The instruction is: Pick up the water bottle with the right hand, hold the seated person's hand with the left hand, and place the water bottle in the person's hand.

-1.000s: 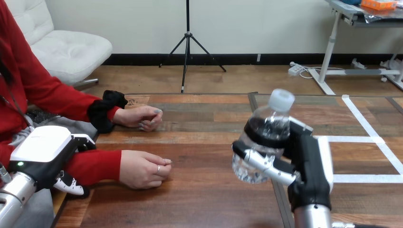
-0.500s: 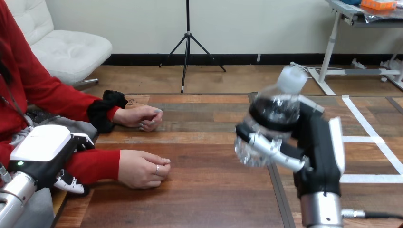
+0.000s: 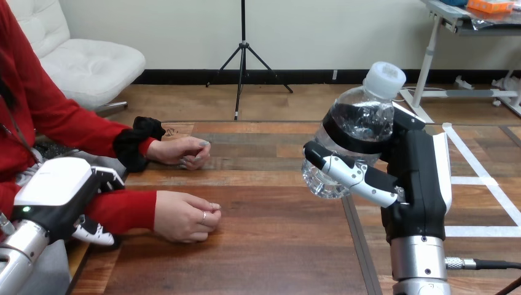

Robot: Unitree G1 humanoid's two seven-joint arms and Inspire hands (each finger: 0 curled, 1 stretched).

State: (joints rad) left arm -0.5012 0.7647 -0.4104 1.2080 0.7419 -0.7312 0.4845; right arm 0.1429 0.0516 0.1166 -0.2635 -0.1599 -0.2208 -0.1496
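One clear water bottle (image 3: 359,138) is tilting in your right hand (image 3: 418,178), raised above the table (image 3: 258,258), with the fingers (image 3: 350,175) wrapping its lower body just under the dark label band. You are handling thin plastic, likely light, slick and easy to crush, so a moderate squeeze around the middle looks safest. Well left of that hand, the person's hand (image 3: 184,216) is resting closed on the wood. Your left hand (image 3: 58,196) is sitting over their red sleeve; you cannot tell whether it is gripping.
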